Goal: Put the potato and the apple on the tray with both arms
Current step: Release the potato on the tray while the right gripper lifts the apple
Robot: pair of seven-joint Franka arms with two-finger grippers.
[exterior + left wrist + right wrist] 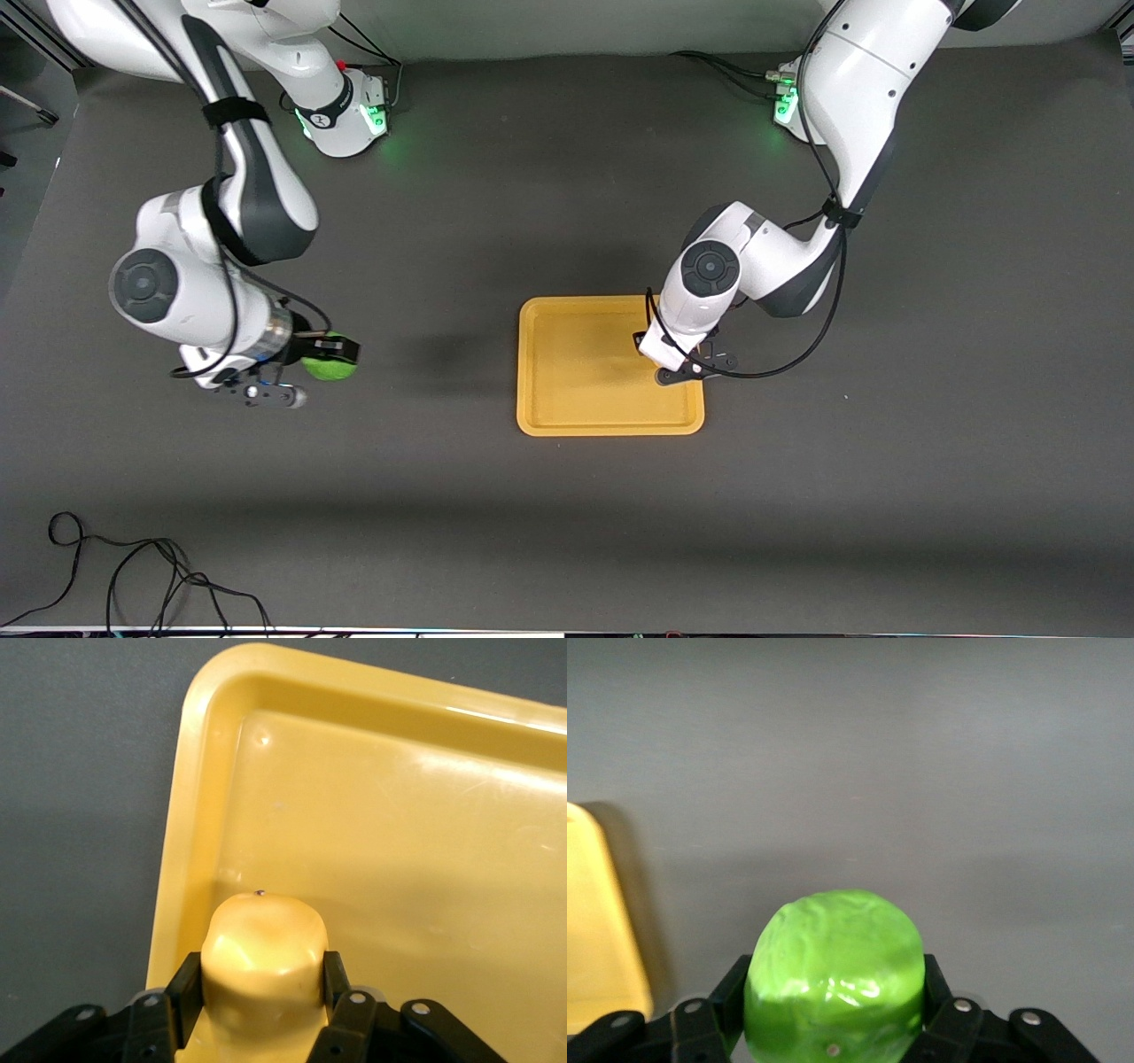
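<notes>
The yellow-orange tray (pixel 576 390) lies mid-table. My left gripper (pixel 687 359) hangs over the tray's end toward the left arm, shut on the potato (pixel 264 961), a pale yellow lump held just above the tray floor (pixel 399 859) near a corner. In the front view the potato is hidden under the wrist. My right gripper (pixel 332 361) is over bare table toward the right arm's end, well apart from the tray, shut on the green apple (pixel 330 367). The apple (pixel 835 983) fills the gap between the fingers, and a strip of the tray (pixel 594 939) shows at the frame's edge.
The dark grey table (pixel 886 443) surrounds the tray on all sides. A loose black cable (pixel 133 576) lies at the table's near edge toward the right arm's end. Both arm bases glow green at the table's edge farthest from the front camera.
</notes>
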